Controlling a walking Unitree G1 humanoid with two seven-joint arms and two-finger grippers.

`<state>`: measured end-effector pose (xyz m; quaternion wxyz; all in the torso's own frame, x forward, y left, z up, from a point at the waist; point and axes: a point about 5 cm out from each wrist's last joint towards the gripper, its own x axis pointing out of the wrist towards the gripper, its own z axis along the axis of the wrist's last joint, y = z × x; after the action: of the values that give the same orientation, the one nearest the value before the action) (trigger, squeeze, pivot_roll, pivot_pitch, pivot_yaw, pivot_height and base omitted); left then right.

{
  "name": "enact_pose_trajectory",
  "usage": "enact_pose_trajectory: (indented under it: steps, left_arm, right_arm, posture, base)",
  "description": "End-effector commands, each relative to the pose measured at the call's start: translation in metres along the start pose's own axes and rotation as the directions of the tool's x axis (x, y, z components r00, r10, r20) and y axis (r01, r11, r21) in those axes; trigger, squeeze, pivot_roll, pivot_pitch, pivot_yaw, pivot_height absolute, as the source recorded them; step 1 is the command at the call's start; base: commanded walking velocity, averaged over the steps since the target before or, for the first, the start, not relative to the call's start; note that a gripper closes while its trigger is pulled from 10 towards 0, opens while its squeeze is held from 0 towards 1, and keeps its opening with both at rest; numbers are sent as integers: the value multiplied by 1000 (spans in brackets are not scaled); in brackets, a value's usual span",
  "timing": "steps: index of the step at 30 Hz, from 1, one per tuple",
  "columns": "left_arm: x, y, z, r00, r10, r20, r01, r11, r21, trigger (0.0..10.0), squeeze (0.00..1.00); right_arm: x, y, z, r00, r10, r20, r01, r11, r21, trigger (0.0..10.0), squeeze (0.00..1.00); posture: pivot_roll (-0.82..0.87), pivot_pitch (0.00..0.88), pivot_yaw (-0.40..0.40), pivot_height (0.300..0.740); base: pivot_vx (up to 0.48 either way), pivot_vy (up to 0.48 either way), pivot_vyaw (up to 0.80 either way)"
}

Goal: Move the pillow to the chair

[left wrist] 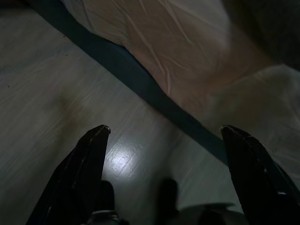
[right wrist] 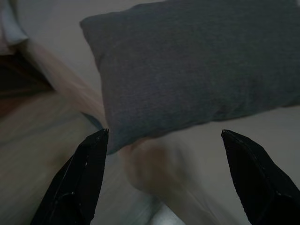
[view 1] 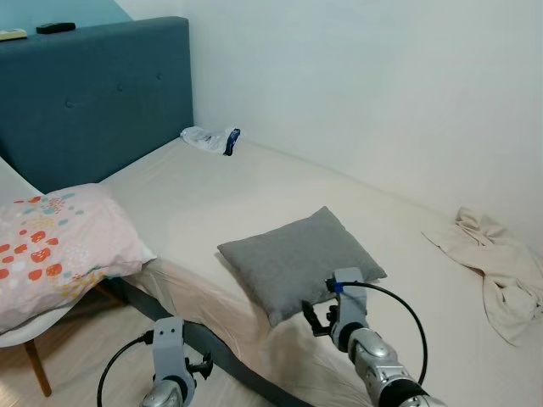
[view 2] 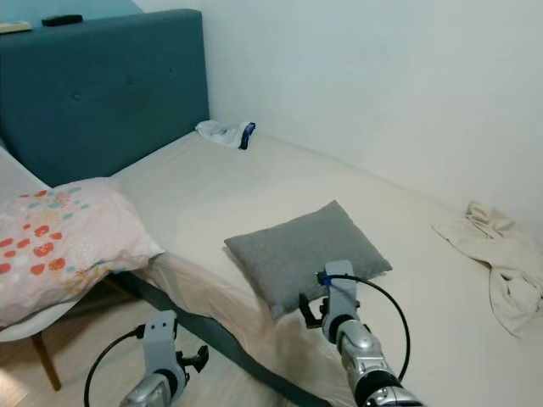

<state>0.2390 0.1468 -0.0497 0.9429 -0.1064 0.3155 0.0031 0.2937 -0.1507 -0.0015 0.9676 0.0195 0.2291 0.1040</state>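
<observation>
Grey pillow (view 1: pixel 299 259) on bed edge (view 1: pixel 254 326), right hand (right wrist: pixel 164 140) wide above it, left hand (left wrist: pixel 164 136) wide over floor (left wrist: pixel 56 108)

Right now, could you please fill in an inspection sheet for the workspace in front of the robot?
Surface: bed with a beige sheet, blue headboard at its far end.
Job's things: grey pillow lying flat near the bed's front edge; white chair beside the bed, already carrying a patterned pillow.
Clutter: small white and blue bundle by the wall; crumpled beige cloth on the bed; dark remote on the headboard.
Grippers: right hand open, aimed at the grey pillow's edge; left hand open over the wooden floor.
Cables: black loops at both wrists.
Surroundings: plain white wall.
</observation>
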Motion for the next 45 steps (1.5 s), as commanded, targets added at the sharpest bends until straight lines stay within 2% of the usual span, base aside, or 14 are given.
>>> enact_pose_trajectory:
  steps: [1,7,14,20,31,45]
  left_arm:
    - [3,-5,6,1000,-7,14,8,1000,-22,10000,0]
    - [5,-5,15,999,3,47,0,998,-58,10000,0]
    - [5,-4,16,999,0,51,2,999,-49,10000,0]
    - [3,-2,14,997,-41,67,46,996,-71,10000,0]
    - [3,-4,17,993,-82,80,85,996,-37,10000,0]
    - [5,-11,18,989,-121,80,124,992,-24,10000,0]
  right_arm:
    - [-4,-6,-7,1000,-23,-21,23,1000,3,10000,0]
    - [-5,-6,-11,999,-23,-30,23,1000,6,10000,0]
    - [-4,-8,-6,999,-27,-20,27,1000,7,10000,0]
    - [-3,-4,-7,1000,-7,-23,7,1000,-13,10000,0]
    - [-5,-4,-11,1000,-17,-23,17,1000,3,10000,0]
    - [-4,-4,-5,1000,15,11,-16,999,50,10000,0]
  posture:
    - [-39,0,-94,740]
    - [-36,0,-92,740]
    - [-33,0,-89,740]
    - [-29,0,-75,740]
    - [-47,0,-50,740]
    - [-59,0,-42,740]
  base:
    - [0,0,0]
    - [0,0,0]
    - [0,0,0]
    - [0,0,0]
    - [0,0,0]
    - [289,0,0]
